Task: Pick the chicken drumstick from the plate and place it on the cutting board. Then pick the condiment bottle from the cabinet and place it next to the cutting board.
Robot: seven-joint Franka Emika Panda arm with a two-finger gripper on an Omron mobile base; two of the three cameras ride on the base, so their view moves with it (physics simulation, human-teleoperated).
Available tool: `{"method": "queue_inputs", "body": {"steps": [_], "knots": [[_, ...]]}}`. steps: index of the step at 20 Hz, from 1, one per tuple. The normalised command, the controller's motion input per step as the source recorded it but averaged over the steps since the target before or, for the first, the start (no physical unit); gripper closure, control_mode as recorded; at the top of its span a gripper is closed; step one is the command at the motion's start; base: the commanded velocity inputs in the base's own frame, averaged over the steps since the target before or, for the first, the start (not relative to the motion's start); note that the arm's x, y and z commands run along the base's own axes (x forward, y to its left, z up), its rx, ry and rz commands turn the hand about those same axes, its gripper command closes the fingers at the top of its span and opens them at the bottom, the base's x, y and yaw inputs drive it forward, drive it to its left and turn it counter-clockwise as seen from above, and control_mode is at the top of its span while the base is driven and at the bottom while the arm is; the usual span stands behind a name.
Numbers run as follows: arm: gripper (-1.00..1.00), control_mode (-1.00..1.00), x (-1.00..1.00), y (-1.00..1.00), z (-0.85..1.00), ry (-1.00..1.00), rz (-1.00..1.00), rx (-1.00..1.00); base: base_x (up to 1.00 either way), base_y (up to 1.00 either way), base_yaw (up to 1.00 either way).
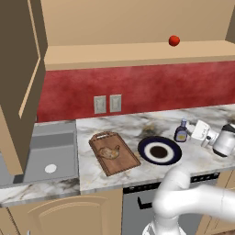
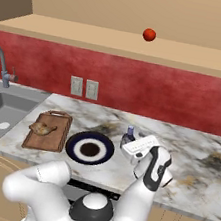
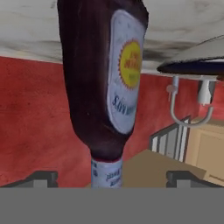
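Your claw (image 3: 112,177) is gaping wide around the condiment bottle (image 1: 181,131), which is standing on the counter (image 1: 137,124) beside the plate (image 1: 159,150).

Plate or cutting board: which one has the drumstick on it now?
The cutting board: the drumstick lies on its wood, left of the plate, whose dark centre is bare.

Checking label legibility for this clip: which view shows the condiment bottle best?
The hand view: the condiment bottle looms close, upside down in frame, label readable. In the left base view it stands small beside the plate; in the right base view the claw partly hides it.
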Motion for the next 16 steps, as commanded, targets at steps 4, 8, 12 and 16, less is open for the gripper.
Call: {"method": "queue_inputs", "body": {"steps": [4,8,12,16], "knots": [[-1.00,-1.00,-0.39,-0.16,0.20,0.00,0.00,0.00,0.00,0.00,0.00],[-1.00,-1.00,-0.33,-0.10,0.42,0.00,0.00,0.00,0.00,0.00,0.00],[-1.00,-1.00,-0.32,-0.03,0.65,0.00,0.00,0.00,0.00,0.00,0.00],[-1.00,-1.00,-0.37,0.00,0.73,0.00,0.00,0.00,0.00,0.00,0.00]]}}
